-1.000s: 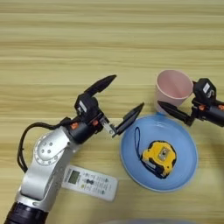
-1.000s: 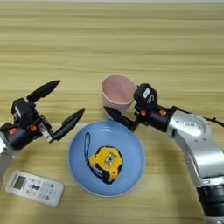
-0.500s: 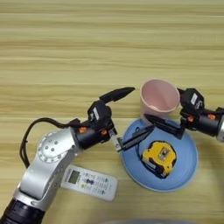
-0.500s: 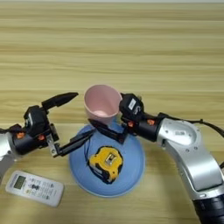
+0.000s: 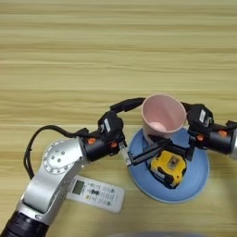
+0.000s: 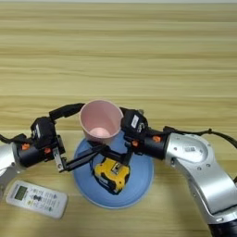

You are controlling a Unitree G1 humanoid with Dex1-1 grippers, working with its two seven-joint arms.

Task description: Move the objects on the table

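the wooden table (image 5: 115, 51) fills the whole picture. in the lower middle lies a big round light-blue plate (image 5: 196, 185). a pink paper cup (image 5: 163, 118) is held up in the air with its open mouth up, over the upper left edge of the plate. you can see down inside it.

on the plate, just below the cup, lies a yellow and black tape measure (image 5: 169, 165). it sits near the middle of the plate, a little tilted.

a white remote control (image 5: 96, 193) lies flat on the table in the lower left part of the picture, left of the plate and apart from it. it has a small screen at its left end and rows of little buttons.

the left gripper (image 5: 138, 130) comes in from the lower left on a silver arm. its two black fingers are spread wide apart. one finger points up and right, toward the left side of the cup's rim. the other finger reaches low over the left edge of the plate, toward the tape measure. the cup's left side sits between the two fingers, but they do not clamp it.

the right gripper (image 6: 113, 134) comes in from the right on a silver arm. its black body is tight against the right side of the cup. one finger runs below the cup, over the plate. this gripper is clamped on the cup.
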